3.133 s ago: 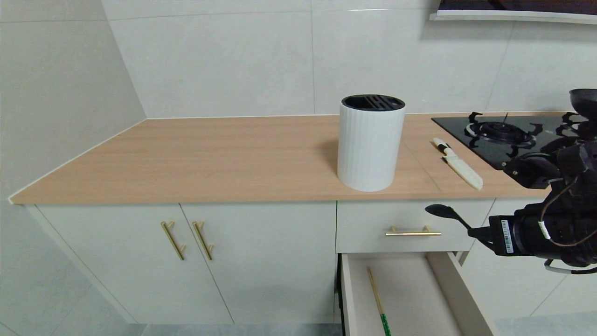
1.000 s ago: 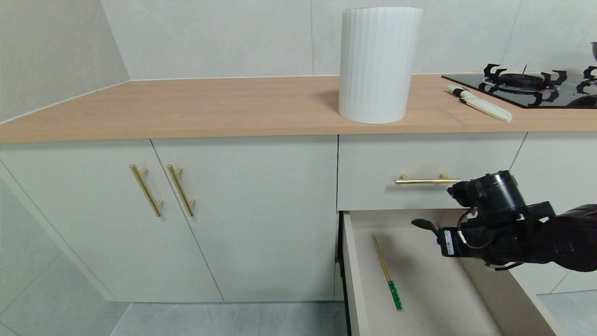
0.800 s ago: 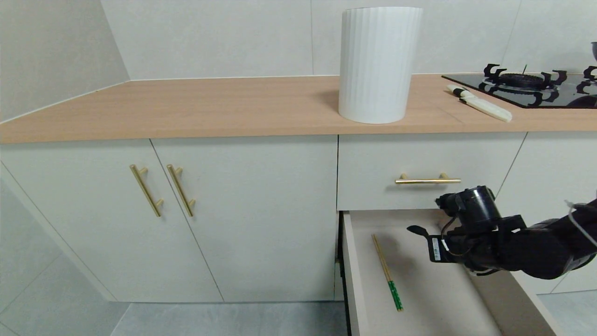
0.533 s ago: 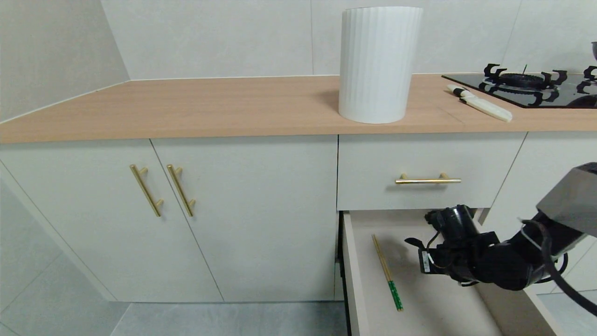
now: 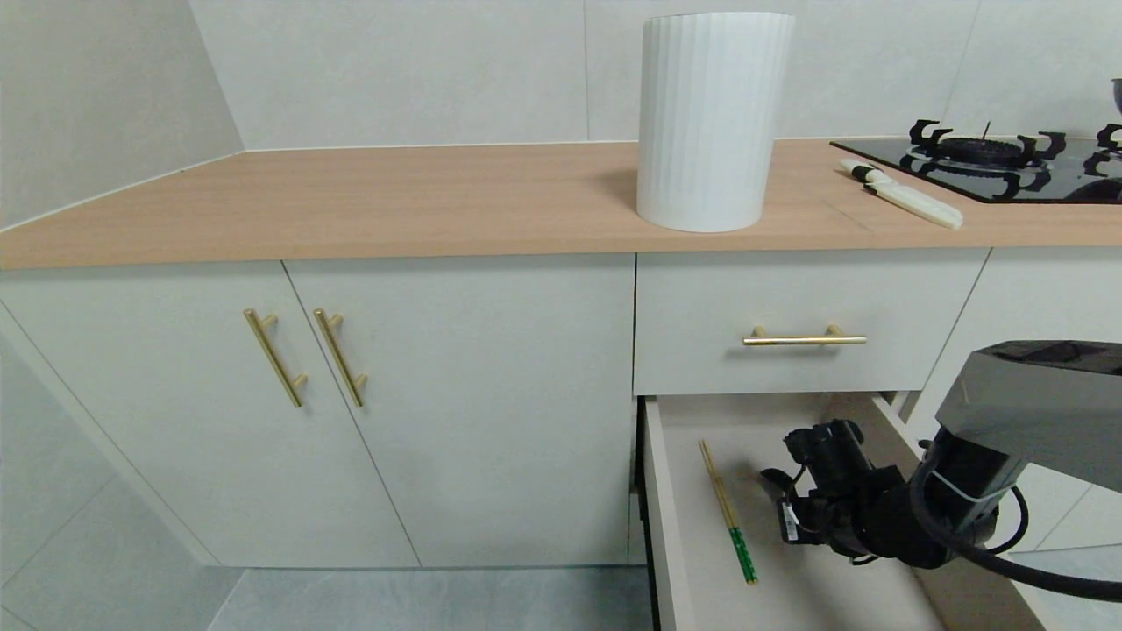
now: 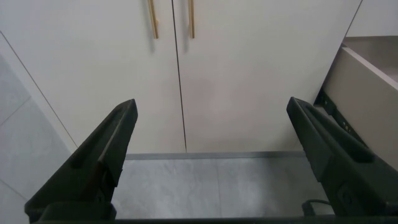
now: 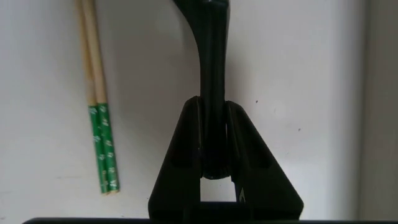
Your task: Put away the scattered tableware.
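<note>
Spoon [image 7: 211, 56], clenched in my right gripper [image 7: 212, 107], hangs low over the open drawer [image 5: 659, 517], chopsticks [image 7: 98, 99] at its nine o'clock; releasing from what looks like a small height could bounce it onto them, while my left gripper [image 6: 211, 109] hangs spread wide.

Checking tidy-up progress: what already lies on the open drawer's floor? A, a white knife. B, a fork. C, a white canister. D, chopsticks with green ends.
D: the chopsticks lie flat on the floor of the drawer, beside the black spoon clamped in the right gripper; the knife is up on the counter.
</note>
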